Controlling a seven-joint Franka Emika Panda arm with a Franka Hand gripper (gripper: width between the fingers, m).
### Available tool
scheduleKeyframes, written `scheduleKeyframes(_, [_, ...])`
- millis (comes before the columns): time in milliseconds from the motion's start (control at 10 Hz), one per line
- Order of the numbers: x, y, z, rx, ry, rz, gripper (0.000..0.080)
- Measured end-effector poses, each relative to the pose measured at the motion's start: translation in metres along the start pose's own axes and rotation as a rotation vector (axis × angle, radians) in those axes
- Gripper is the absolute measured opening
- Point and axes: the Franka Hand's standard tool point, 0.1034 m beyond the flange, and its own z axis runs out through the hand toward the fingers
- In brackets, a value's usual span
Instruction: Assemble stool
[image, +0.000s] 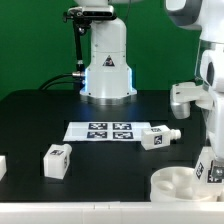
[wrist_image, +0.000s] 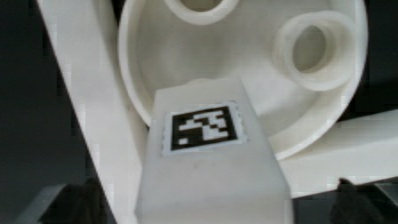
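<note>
Gripping a chunky white plastic leg (wrist_image: 210, 165), the two-finger gripper (wrist_image: 214, 208) is closed on it. Its dark fingers (wrist_image: 68, 205) stand on either side of the leg, though the wrist view does not show the contact itself clearly. A black-and-white square tag (wrist_image: 203, 129) on the leg faces the wrist camera. The leg's far end lies over the low round white plastic seat (wrist_image: 267, 85), just past the fingertips, and two round sockets (wrist_image: 317, 48) in the seat are open beyond it. A long white bar (wrist_image: 86, 90) runs beside the seat's rim — I cannot tell what it is.

In the exterior view the gripper (image: 207, 158) hangs right above the seat (image: 172, 185), which rests on the black table (image: 40, 115). A second white leg (image: 158, 136) lies near the hand, toward the exterior view's left, just beside the marker board (image: 98, 130). A third white leg (image: 57, 160) sits well away from the hand — past the board on that same side.
</note>
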Motion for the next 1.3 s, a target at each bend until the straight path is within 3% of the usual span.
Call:
scheduleKeyframes(100, [-0.001,0.000,0.000,0.000,-0.001,0.028,0.0561])
scheduleKeyframes(200, [-0.001,0.000,0.000,0.000,-0.001,0.029,0.0424])
scheduleKeyframes(300, [-0.002,0.000,0.000,0.001,0.000,0.090,0.0424])
scheduleKeyframes(400, [-0.002,0.001,0.000,0.001,0.000,0.161,0.0334])
scheduleKeyframes(600, [-0.003,0.001,0.000,0.002,0.000,0.323,0.0334])
scheduleKeyframes(800, [-0.013,0.013,-0.005,-0.001,0.004,0.618,0.0334])
scheduleKeyframes(1000, [-0.019,0.014,-0.004,0.024,0.016,0.946,0.0334])
scheduleKeyframes(1300, [-0.019,0.013,-0.002,0.028,0.012,1.141,0.0335])
